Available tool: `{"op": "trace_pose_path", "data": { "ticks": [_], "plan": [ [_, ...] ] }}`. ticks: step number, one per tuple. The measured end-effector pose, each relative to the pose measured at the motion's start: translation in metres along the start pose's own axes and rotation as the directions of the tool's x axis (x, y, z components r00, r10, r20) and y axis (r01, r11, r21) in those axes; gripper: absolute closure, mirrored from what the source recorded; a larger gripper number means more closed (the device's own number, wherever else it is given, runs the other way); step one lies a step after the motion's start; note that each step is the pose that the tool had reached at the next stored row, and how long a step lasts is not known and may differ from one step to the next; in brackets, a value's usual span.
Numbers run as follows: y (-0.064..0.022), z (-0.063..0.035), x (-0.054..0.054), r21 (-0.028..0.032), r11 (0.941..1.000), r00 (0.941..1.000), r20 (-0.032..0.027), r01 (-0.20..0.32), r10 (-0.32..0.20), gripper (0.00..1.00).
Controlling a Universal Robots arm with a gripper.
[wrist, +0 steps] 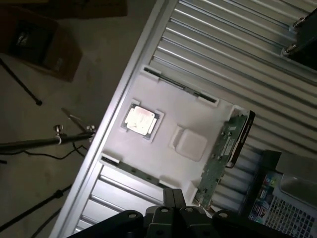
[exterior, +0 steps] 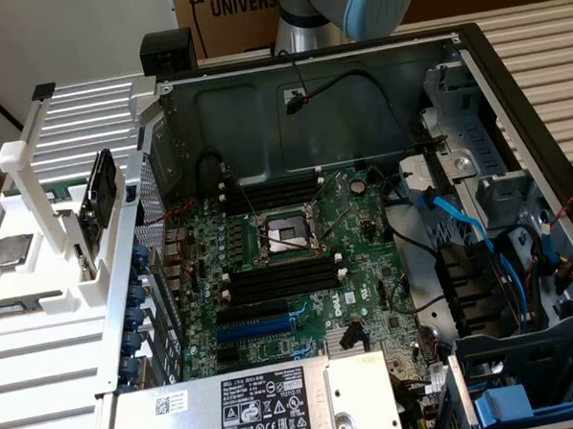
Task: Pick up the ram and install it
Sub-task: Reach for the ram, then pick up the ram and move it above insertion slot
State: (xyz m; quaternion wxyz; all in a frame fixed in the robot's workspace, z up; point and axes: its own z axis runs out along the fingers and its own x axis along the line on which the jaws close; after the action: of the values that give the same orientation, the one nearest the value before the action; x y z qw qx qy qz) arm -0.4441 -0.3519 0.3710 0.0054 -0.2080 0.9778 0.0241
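Wrist view: the ram (wrist: 221, 157) sticks stand on their long edges in slots along two opposite sides of the white holder (wrist: 190, 111), seen from above as thin strips. The square processor chip (wrist: 141, 120) lies flat in a recess of the same holder, apart from the ram. The gripper (wrist: 171, 196) hovers over the holder near the ram, fingers pressed together, holding nothing. In the exterior view the holder sits at the exterior view's left of the open computer case (exterior: 357, 95), beside its motherboard (exterior: 299, 262).
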Motion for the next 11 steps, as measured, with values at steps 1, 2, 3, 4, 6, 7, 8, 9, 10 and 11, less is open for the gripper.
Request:
{"op": "trace_pose_path", "data": {
  "ticks": [1, 2, 3, 4, 6, 7, 8, 9, 10, 11],
  "plan": [
    [0.0000, 0.0000, 0.0000, -0.0003, 0.9998, 0.9998, -0.0010, 0.020, -0.020, 0.90],
    [0.0000, 0.0000, 0.0000, -0.0006, 0.9993, 0.9993, -0.0018, 0.037, -0.037, 0.90],
    [0.0000, 0.0000, 0.0000, -0.0010, 0.9984, 0.9984, -0.0027, 0.057, -0.057, 0.90],
    [0.0000, 0.0000, 0.0000, -0.0013, 0.9972, 0.9972, -0.0035, 0.075, -0.075, 0.90],
    [0.0000, 0.0001, 0.0000, -0.0019, 0.9937, 0.9937, -0.0052, 0.112, -0.112, 0.90],
    [0.0000, 0.0001, 0.0000, -0.0022, 0.9916, 0.9916, -0.0061, 0.129, -0.129, 0.90],
    [0.0000, 0.0001, 0.0000, -0.0025, 0.9891, 0.9891, -0.0070, 0.147, -0.147, 0.90],
    [0.0000, 0.0001, 0.0000, -0.0027, 0.9863, 0.9863, -0.0079, 0.165, -0.165, 0.90],
    [0.0000, 0.0001, 0.0000, -0.0031, 0.9829, 0.9829, -0.0089, 0.184, -0.184, 0.90],
    [0.0000, 0.0001, 0.0000, -0.0037, 0.9755, 0.9755, -0.0106, 0.220, -0.220, 0.90]
  ]
}}
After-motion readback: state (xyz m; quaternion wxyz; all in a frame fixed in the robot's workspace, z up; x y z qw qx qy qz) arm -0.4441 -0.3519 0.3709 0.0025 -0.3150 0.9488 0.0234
